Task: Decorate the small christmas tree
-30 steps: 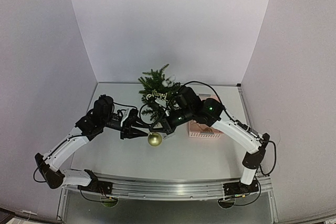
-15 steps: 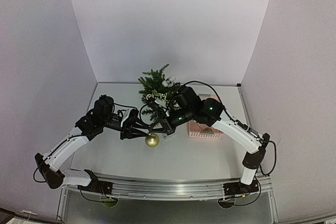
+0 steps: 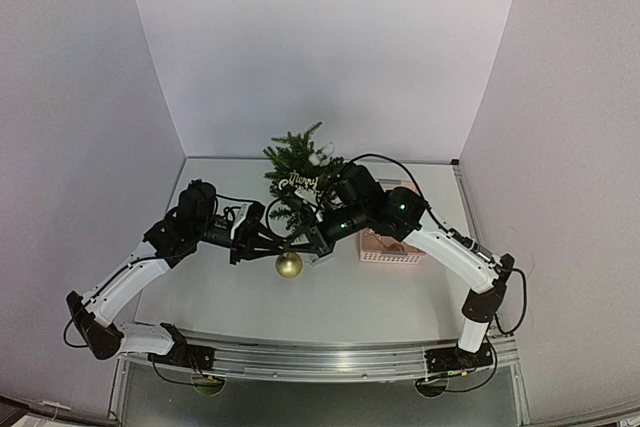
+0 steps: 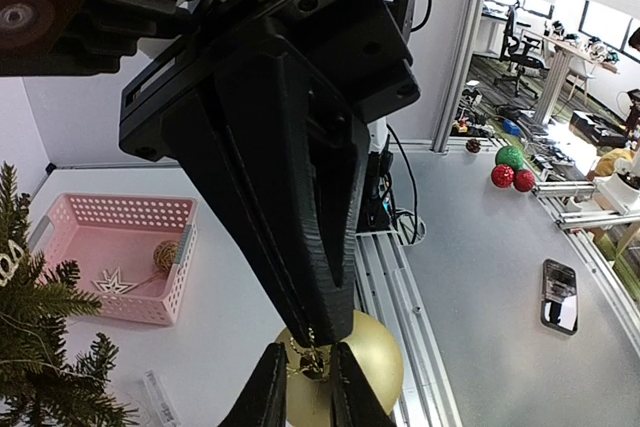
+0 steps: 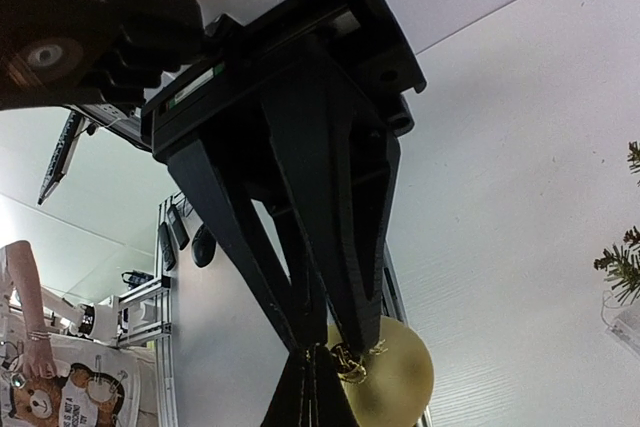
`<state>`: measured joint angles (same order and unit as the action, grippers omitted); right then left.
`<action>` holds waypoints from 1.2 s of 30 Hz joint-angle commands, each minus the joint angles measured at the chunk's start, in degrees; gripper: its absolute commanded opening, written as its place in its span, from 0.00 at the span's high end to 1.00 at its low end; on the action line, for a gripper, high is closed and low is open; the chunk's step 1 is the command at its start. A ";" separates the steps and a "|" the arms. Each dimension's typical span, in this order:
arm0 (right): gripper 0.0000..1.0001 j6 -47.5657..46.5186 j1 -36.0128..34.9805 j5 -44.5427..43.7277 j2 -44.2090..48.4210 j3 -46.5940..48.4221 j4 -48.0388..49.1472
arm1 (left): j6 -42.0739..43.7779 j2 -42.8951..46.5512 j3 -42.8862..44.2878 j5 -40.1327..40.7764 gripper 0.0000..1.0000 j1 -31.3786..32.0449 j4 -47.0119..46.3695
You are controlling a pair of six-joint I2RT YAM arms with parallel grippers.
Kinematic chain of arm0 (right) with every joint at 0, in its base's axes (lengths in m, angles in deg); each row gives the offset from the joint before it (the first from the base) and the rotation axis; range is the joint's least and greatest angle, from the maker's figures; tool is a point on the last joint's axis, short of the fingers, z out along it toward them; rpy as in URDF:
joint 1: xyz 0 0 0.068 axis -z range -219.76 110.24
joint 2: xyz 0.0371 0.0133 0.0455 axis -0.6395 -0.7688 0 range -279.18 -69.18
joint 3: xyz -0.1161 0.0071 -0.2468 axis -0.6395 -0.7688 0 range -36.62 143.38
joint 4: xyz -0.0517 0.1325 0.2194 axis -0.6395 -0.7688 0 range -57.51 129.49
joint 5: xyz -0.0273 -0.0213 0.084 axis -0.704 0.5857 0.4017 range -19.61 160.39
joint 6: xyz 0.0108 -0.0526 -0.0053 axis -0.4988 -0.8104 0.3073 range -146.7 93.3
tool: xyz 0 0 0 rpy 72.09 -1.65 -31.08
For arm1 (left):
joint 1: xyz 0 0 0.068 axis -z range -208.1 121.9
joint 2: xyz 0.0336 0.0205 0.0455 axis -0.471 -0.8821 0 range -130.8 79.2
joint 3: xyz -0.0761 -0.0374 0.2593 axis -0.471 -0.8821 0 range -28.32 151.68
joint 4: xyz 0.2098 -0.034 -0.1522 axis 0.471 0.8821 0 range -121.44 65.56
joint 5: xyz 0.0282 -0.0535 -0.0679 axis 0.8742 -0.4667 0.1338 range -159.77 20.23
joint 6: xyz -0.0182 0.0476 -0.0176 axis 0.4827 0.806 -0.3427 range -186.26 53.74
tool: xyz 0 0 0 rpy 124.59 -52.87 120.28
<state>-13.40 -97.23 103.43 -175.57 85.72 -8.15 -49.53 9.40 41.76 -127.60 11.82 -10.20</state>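
The small christmas tree [image 3: 297, 175], a dark green miniature fir with bushy needle branches, stands at the far middle of the white counter [image 3: 350, 297]. It is just behind the spot where the two arms meet and to the left of a pink perforated plastic basket [image 4: 110, 212]. A pale cut-out "Merry" sign [image 3: 303, 180] hangs across its front, and a small white ornament [image 3: 318, 158] sits near its top.

In front of the tree, both arms reach inward and their tips come together over a shiny gold ball ornament [image 4: 375, 362]. The ball hangs just below them, above the counter. The right tool [image 4: 322, 327] is clenched, its two black fingers pressed into a single point that comes down onto the hanger at the ball's gold cap, and it grasps the ball there. The left tool [image 4: 305, 392] has its fingers drawn in close on either side of the same cap, with only a narrow gap between them. Whether they are pinching the cap or merely flanking it cannot be told.

Inside the basket lie a pale star-shaped ornament [image 4: 113, 282] and a small glittery gold ball [image 4: 166, 254], near each other against the wall nearest the tools. Beyond the counter's edge, two red baubles and a green one [image 4: 512, 169] rest together on a grey surface.
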 commanded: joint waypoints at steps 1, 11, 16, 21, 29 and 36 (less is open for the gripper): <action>1.00 -1.25 -0.09 0.63 2.53 0.44 0.88 | -0.64 0.01 2.43 1.17 0.91 -0.25 -1.79; 1.00 -1.89 0.05 0.68 2.79 0.32 0.88 | -0.82 0.17 2.36 2.34 1.00 -0.24 -1.69; 1.00 -1.97 0.24 0.62 3.18 -0.66 0.88 | -0.44 0.46 2.25 4.34 1.00 -0.26 -1.34; 1.00 -2.39 0.43 -1.84 2.92 -2.15 0.79 | 1.29 0.68 2.01 7.75 1.00 -0.30 0.00; 1.00 -3.78 0.90 -7.74 3.17 -2.27 0.89 | 2.36 0.62 2.19 13.92 1.00 -0.28 2.42; 1.00 -3.48 1.09 -13.12 3.10 -3.15 1.06 | -1.96 -1.68 2.38 14.91 1.00 -0.28 1.39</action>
<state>-16.22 -96.34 93.97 -175.00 83.15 -7.70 -48.71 9.06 41.81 -114.92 11.82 -8.72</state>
